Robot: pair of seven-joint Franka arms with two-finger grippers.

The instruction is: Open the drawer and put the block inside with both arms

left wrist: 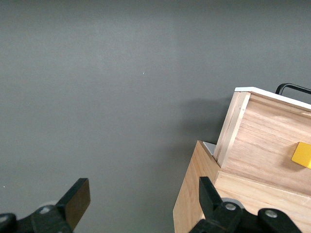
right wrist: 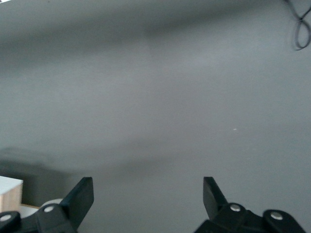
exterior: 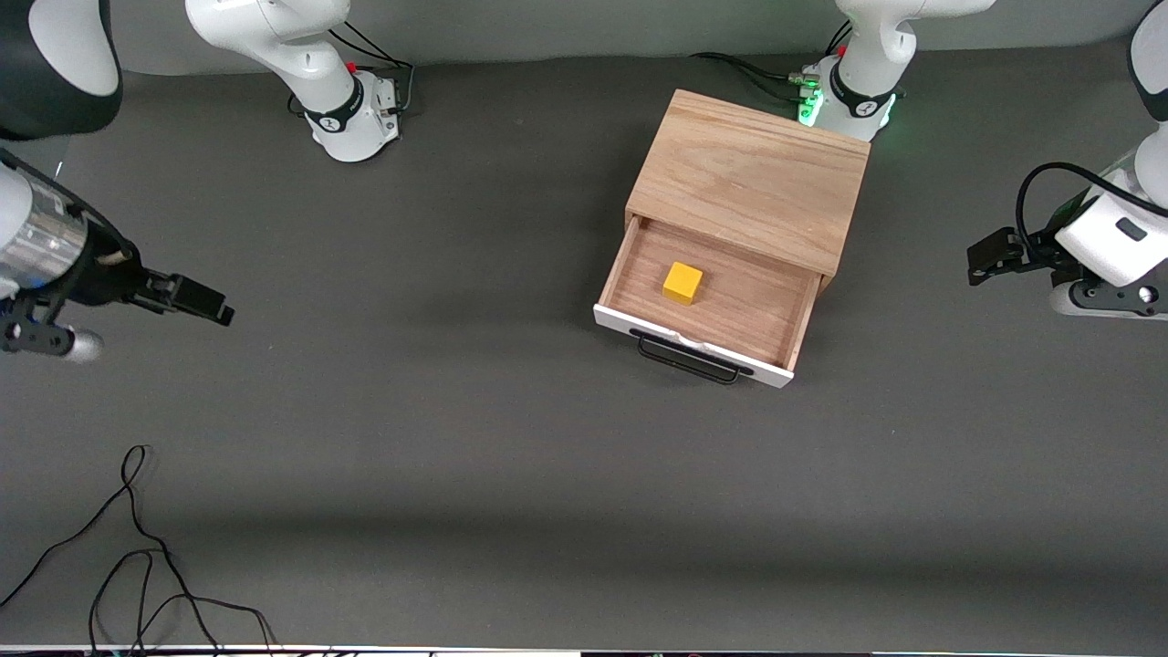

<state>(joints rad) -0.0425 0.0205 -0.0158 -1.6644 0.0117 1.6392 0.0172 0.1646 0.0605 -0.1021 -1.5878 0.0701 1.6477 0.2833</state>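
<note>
The drawer (exterior: 739, 306) stands pulled out of the light wooden cabinet (exterior: 748, 173), its white front and black handle (exterior: 686, 360) turned toward the front camera. The yellow block (exterior: 683, 282) lies inside on the drawer floor. In the left wrist view the drawer's wooden side (left wrist: 262, 141) and the block (left wrist: 302, 155) show beside the cabinet. My left gripper (exterior: 987, 257) (left wrist: 143, 194) hangs open and empty over the table at the left arm's end, away from the cabinet. Over the right arm's end my right gripper (exterior: 203, 303) (right wrist: 148, 194) is open, holding nothing.
Loose black cables (exterior: 137, 547) lie on the dark table close to the front camera at the right arm's end, also in the right wrist view as a cable (right wrist: 301, 29). The two arm bases (exterior: 351, 114) (exterior: 844, 96) stand along the table's edge farthest from the front camera.
</note>
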